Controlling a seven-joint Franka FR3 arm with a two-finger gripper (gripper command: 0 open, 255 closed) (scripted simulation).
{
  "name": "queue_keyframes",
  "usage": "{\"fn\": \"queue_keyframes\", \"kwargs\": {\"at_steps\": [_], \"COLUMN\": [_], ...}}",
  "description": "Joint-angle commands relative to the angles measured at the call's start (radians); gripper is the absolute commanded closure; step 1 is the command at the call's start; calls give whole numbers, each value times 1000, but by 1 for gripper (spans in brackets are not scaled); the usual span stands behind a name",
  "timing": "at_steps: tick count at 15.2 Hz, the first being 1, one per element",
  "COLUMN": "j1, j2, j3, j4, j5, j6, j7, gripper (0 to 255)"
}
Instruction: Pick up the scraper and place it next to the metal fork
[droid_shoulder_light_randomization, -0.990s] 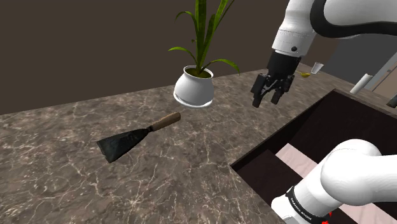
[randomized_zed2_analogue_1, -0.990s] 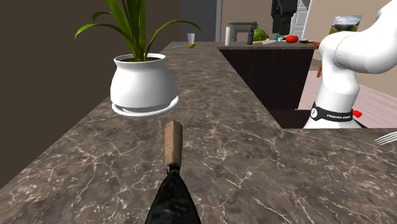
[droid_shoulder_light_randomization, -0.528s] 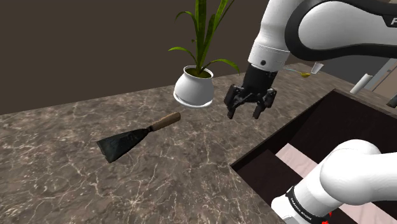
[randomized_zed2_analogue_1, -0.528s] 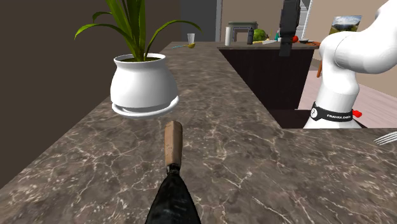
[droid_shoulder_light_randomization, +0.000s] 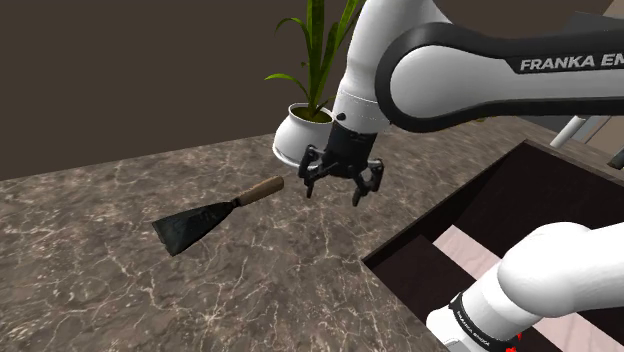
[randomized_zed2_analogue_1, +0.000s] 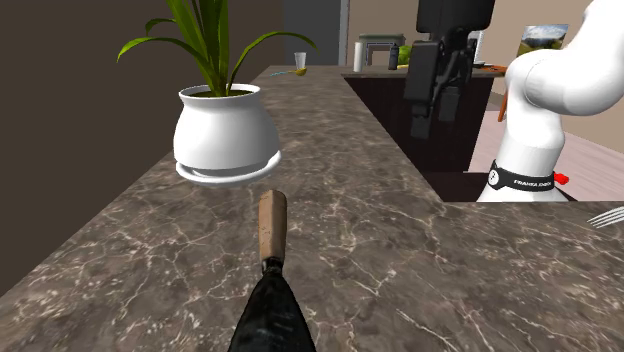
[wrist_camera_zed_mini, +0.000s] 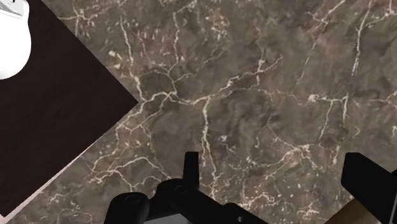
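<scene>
While the claw (droid_shoulder_light_randomization: 335, 190) hangs released and empty over the desk (droid_shoulder_light_randomization: 110, 290), scraper (droid_shoulder_light_randomization: 215, 215) lies flat at the shoulder view's centre-left, so approach step; next needs shifting over its handle, then descending.

White arm (droid_shoulder_light_randomization: 372, 60), dark joints (droid_shoulder_light_randomization: 470, 95), black hand (droid_shoulder_light_randomization: 333, 192)

Readable text so far: the white upper link of the arm (droid_shoulder_light_randomization: 470, 75) carries white capitals "FRANKA EM" on a black strip, with the rest cut off at the frame edge. In the shoulder view that lettering sits up and to the right of the plant pot (droid_shoulder_light_randomization: 305, 135). The black band (randomized_zed2_analogue_1: 524, 179) around the arm's base has one line of small white lettering, "FRANKA EMIKA". In the second exterior view it is well right of the plant pot. In the shoulder view the same band is below-right of the pot, harder to read.
</scene>
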Motion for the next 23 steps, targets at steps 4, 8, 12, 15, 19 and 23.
{"fn": "queue_keyframes", "kwargs": {"at_steps": [4,8,12,15,19,23], "j1": [-110,-230,-250,-124,22,46], "j2": [189,400,705,876,1040,1078], "j3": [183,348,424,325,198,169], "j4": [96,200,332,452,624,633], "j5": [-53,-216,-550,-722,-843,-872], "j6": [135,227,260,237,198,222], "j7": [285,567,944,1149,1328,1356], "gripper": [0,0,0,0,0,0]}}
